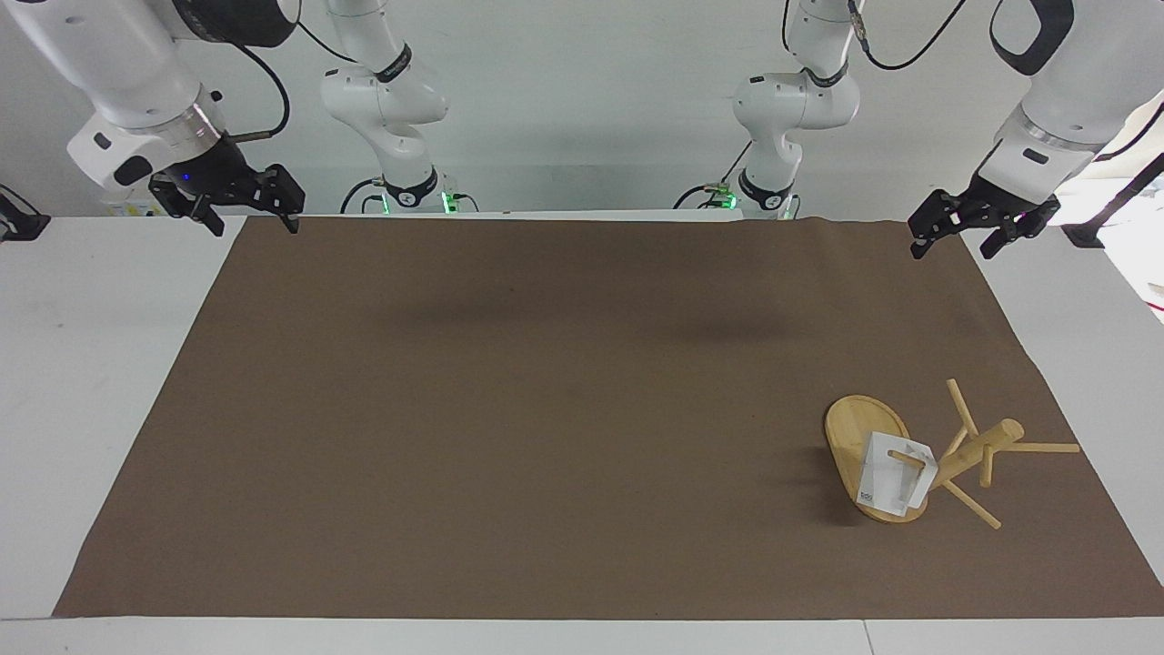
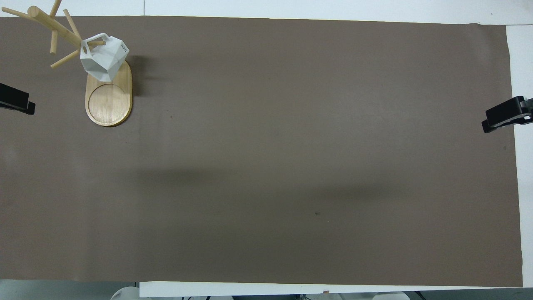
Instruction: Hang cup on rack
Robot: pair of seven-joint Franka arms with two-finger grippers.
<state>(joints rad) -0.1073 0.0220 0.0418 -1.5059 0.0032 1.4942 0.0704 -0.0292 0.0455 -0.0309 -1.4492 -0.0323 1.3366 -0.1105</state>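
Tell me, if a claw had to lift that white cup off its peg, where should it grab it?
Probably the cup's faceted body, coming from above at the end away from the rack's post. Its handle is threaded on a peg, so that part is taken; the tapered body hangs free over the oval base.

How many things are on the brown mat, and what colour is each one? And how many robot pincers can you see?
White things: 1, the cup, hanging on a peg of the rack.
Wood-coloured things: 1, the rack.
Black pincers: 2, the left pincer and the right pincer, both open, both holding nothing.
Total: 4.
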